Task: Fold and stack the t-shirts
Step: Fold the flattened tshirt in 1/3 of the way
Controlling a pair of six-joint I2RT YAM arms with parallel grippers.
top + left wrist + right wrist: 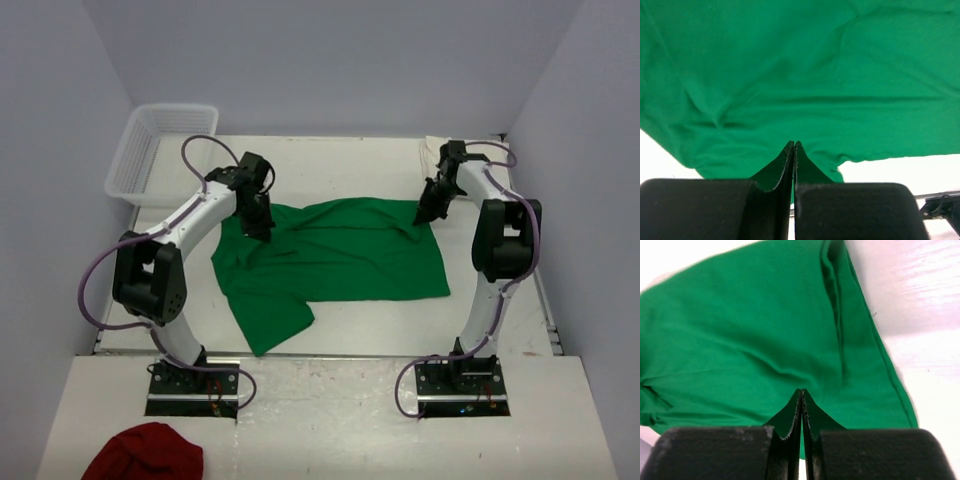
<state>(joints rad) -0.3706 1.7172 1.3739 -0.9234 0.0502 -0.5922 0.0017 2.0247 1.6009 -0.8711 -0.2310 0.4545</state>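
Left gripper (794, 145) and right gripper (801, 391) both shut and empty above the green t-shirt (340, 255), cloth spreading beyond their tips.

A: What can't you make out?
B: The red cloth (145, 452) runs off the bottom edge. Of the cream shirt (431, 146), only a scrap shows behind the right arm (497, 240).
A: And up close?
B: The green shirt (800, 75) overflows both wrist views, and the fingers (771, 172) hide its near edge.
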